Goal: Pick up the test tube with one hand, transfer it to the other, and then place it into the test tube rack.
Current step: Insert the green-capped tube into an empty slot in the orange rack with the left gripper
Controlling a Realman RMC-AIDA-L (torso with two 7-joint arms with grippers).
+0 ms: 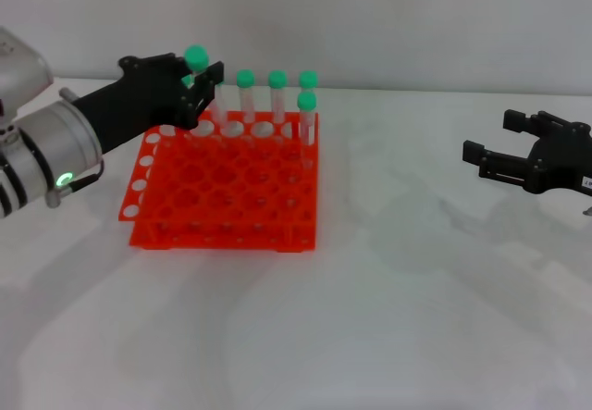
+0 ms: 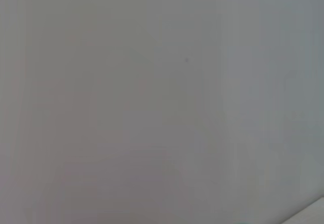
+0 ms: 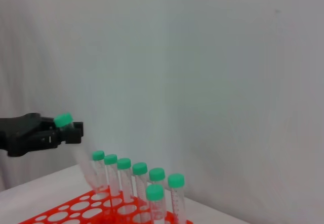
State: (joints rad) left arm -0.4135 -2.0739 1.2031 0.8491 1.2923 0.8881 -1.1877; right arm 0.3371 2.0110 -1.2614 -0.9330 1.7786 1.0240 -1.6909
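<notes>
My left gripper (image 1: pixel 197 84) is shut on the test tube (image 1: pixel 195 57), a clear tube with a green cap, at the back left corner of the orange-red test tube rack (image 1: pixel 222 208). The tube is tilted, cap up, and its lower end points down at the rack's back row. The right wrist view shows the tube (image 3: pixel 64 119) slanting down from the left gripper (image 3: pixel 68 132) toward the rack (image 3: pixel 76 211). I cannot tell whether its tip is in a hole. My right gripper (image 1: pixel 492 139) is open and empty, far right of the rack.
Several green-capped tubes (image 1: pixel 277 80) stand upright in the rack's back rows, to the right of the held tube; they also show in the right wrist view (image 3: pixel 139 169). The white table (image 1: pixel 398 317) lies between the rack and the right gripper. The left wrist view shows only a blank wall.
</notes>
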